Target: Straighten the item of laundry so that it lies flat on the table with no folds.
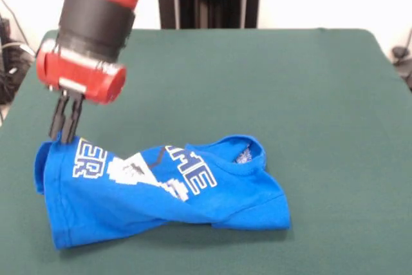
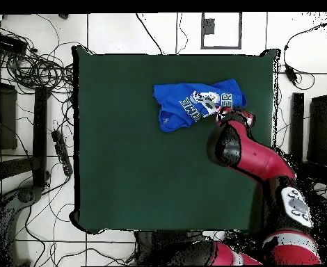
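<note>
The item of laundry, a bright blue T-shirt (image 1: 161,191) with white lettering and a jagged, pixel-style print, lies crumpled and twisted on the green table (image 1: 257,88), near its front left in the front view. Its left end is lifted into a raised fold. My gripper (image 1: 66,134) stands over that end, fingers shut on the shirt's top left edge. In the overhead view the shirt (image 2: 194,103) lies near the table's (image 2: 138,167) far right part, and the arm covers the gripper there.
The red and black arm (image 2: 253,156) reaches over the table's right side in the overhead view. Cables and equipment (image 2: 27,76) lie on the floor left of the table. Green cloth shows bare around the shirt.
</note>
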Action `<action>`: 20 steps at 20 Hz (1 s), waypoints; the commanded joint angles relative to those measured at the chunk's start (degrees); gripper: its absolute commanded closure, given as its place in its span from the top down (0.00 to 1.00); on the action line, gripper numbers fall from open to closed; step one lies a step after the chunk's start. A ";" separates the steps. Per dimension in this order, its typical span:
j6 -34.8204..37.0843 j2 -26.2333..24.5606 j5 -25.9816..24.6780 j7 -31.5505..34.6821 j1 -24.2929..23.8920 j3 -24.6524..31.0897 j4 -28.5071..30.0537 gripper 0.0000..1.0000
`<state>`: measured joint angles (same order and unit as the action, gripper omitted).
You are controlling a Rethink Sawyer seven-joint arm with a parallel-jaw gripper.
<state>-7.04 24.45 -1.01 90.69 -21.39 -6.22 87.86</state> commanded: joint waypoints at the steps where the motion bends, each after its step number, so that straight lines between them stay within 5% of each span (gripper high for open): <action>1: 2.77 -3.81 -7.70 7.25 -0.19 22.65 8.71 0.00; 7: -5.46 -2.32 -10.45 10.63 2.70 19.48 9.06 0.00; 13: -6.01 -2.15 -6.81 11.44 8.84 12.01 7.57 0.00; 14: -5.52 -2.21 -5.38 11.49 10.61 9.75 6.97 1.00; 20: -6.03 -2.86 -2.62 10.65 14.84 4.28 4.63 1.00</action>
<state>-12.41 23.24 -7.92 90.69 -11.10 0.36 93.02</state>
